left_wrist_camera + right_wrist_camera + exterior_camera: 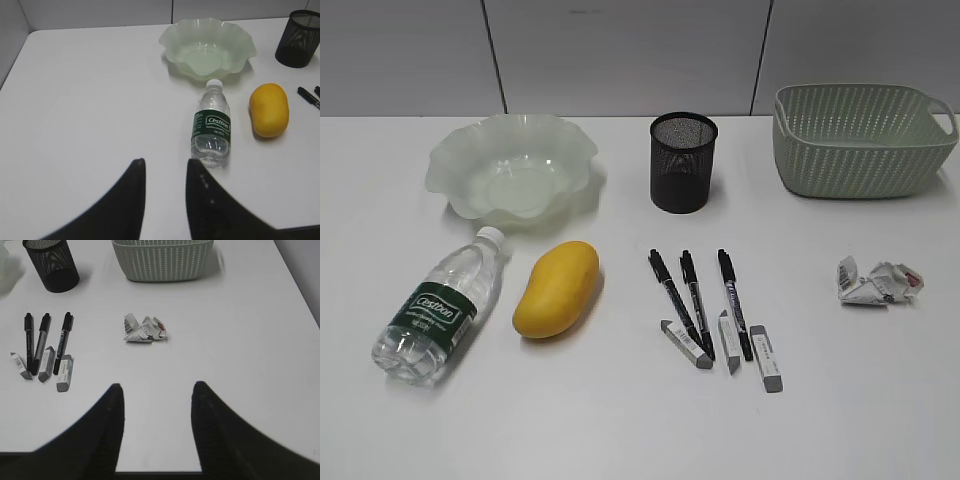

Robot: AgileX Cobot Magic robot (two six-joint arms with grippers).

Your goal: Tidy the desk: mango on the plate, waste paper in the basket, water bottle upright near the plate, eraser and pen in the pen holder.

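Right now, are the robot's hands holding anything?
Left gripper: open, holding nothing.
Right gripper: open, holding nothing.

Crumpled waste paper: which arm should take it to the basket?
Right. The crumpled white printed paper wad lies just ahead of the open right tool, with the sage-green woven plastic basket beyond. The left tool faces the clear plastic bottle instead.

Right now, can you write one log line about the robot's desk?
stage: nothing tidied | mango: on desk | water bottle: lying down | waste paper: outside basket | left gripper, right gripper: open, empty
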